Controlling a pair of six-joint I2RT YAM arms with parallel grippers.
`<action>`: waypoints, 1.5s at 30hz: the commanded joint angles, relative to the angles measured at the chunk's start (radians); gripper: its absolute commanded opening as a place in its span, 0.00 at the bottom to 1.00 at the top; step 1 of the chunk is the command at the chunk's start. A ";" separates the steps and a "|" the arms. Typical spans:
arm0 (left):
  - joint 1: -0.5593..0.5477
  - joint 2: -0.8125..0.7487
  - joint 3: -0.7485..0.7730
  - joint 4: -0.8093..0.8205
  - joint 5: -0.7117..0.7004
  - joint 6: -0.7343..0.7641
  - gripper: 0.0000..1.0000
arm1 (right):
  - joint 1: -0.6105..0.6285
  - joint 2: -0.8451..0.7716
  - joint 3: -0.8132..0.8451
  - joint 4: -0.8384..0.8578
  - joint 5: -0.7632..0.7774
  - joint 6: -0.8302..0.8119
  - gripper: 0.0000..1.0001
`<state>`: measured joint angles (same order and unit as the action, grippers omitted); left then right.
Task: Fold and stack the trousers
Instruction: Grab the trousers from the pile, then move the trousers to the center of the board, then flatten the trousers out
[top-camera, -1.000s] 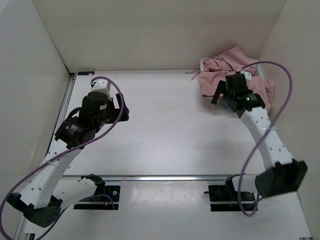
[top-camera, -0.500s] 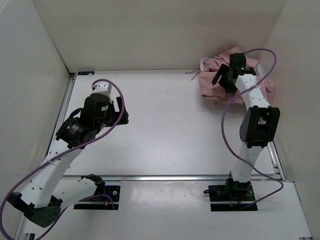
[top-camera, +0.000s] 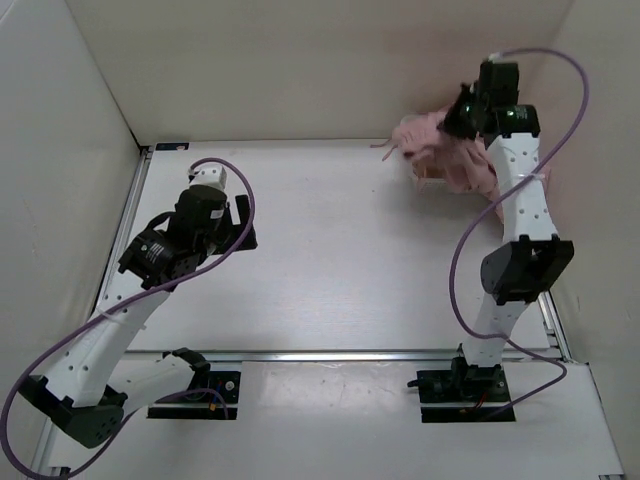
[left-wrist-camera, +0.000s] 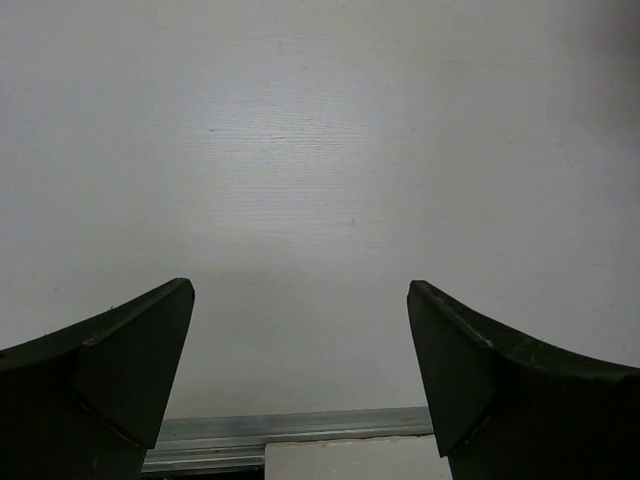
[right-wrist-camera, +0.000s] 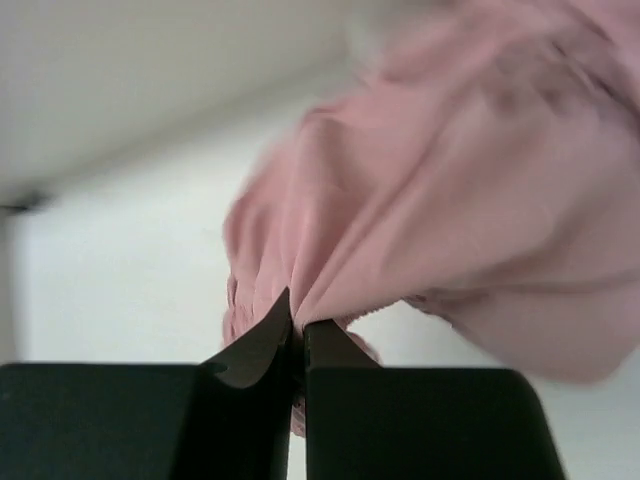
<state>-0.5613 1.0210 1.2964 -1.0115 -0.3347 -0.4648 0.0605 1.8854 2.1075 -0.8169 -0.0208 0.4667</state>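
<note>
The right claw (right-wrist-camera: 297, 320) is clamped together on a bunched fold of the dusty-pink trousers (top-camera: 445, 150), holding them partly raised at the table's (top-camera: 340, 250) far right corner. The left claw (left-wrist-camera: 300, 295) hangs over the table's left side, fingers wide apart.

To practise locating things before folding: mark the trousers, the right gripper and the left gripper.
trousers (right-wrist-camera: 480, 200), right wrist view, bunched pink cloth.
right gripper (right-wrist-camera: 297, 325), right wrist view, between its shut fingers.
left gripper (left-wrist-camera: 300, 290), left wrist view, gap between its open fingers.
</note>
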 joint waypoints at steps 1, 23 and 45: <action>-0.008 0.028 0.038 -0.030 -0.063 -0.008 1.00 | 0.113 -0.121 0.351 -0.001 -0.204 -0.034 0.00; 0.161 0.143 0.015 -0.035 -0.031 -0.037 1.00 | 0.253 -1.017 -0.966 -0.139 0.163 0.148 0.99; -0.052 0.997 0.377 0.166 0.548 -0.048 1.00 | 0.293 -0.967 -1.087 -0.055 -0.071 0.351 0.97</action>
<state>-0.6064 1.9972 1.6497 -0.8425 0.0986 -0.5007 0.3927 0.9123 1.0740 -0.9615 0.0570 0.7296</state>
